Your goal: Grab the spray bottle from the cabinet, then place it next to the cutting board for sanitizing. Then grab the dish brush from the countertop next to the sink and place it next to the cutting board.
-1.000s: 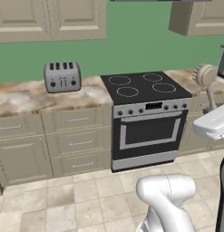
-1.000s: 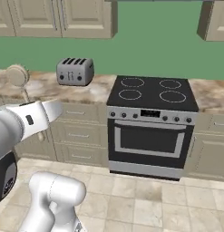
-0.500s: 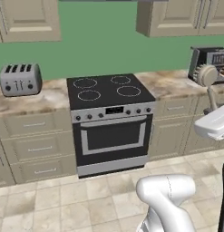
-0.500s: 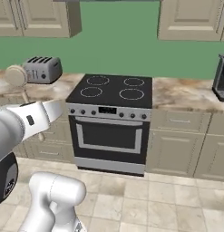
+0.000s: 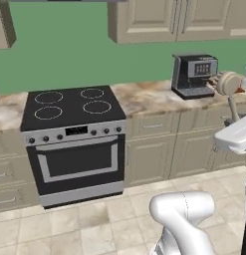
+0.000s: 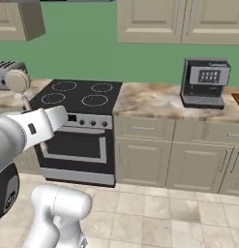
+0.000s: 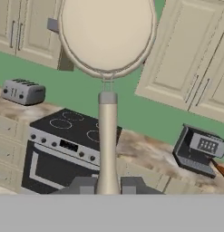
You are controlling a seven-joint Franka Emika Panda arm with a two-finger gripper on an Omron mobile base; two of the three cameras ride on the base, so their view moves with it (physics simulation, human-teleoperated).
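Green-walled kitchen, dish brush (image 7: 107, 68) upright in the pincer (image 7: 107, 185) (no legible writing).

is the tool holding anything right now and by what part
Yes: the tool holds the dish brush by the middle of its thin pale handle, fingertips on either side, with the round head pointing away from the hand.

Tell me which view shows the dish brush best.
The hand view: the dish brush stands centered, round head up, handle running down between the gripper fingertips. The left base view catches it at the right edge, near the coffee machine; the right base view shows its head at the left edge.
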